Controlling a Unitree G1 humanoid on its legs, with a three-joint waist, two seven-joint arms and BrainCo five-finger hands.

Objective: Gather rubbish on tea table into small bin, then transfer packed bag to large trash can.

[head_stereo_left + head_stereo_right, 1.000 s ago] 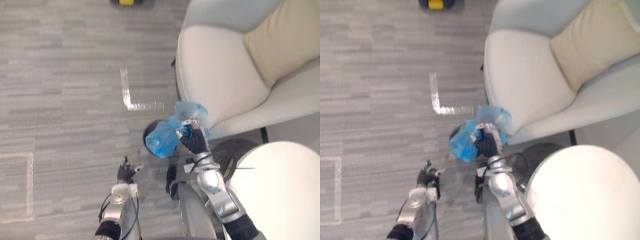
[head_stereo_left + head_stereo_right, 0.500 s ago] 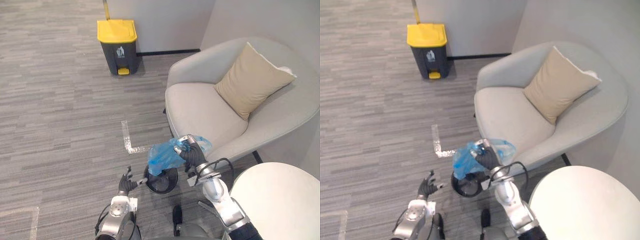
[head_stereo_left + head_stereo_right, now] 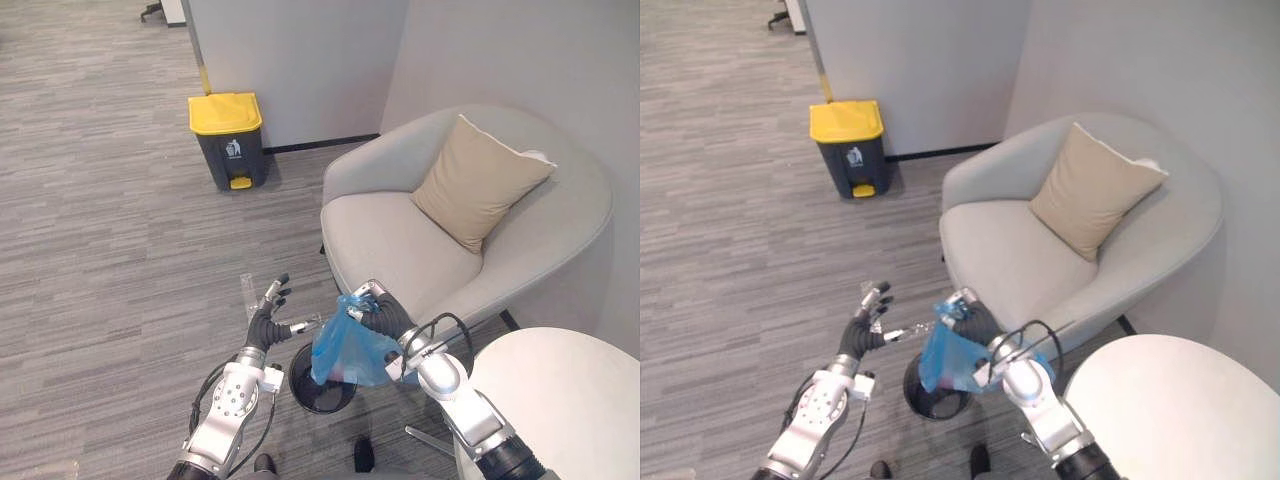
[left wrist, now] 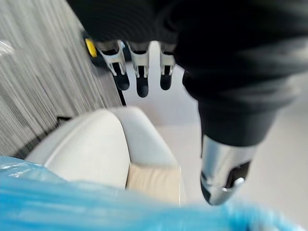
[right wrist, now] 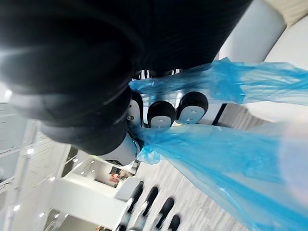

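Nearest, at the robot's two to three o'clock, stands the white round tea table [image 3: 575,400]. Straight ahead at twelve, the right hand [image 3: 382,314] has its fingers curled tight round the gathered neck of the blue plastic rubbish bag [image 3: 350,352]. The bag hangs over the small black round bin [image 3: 305,388]. The left hand [image 3: 266,322] hovers just beside the bag at eleven, fingers spread, holding nothing. Beyond, at one o'clock, sits the pale grey armchair [image 3: 390,235] with its beige cushion [image 3: 480,180]. I'd judge the packing not yet done and the carry still to come. Next comes the left hand's hold on the bag, over the small bin, and later a walk to the large grey yellow-lidded trash can [image 3: 228,140], well off at eleven. Its lid is down and will need opening.
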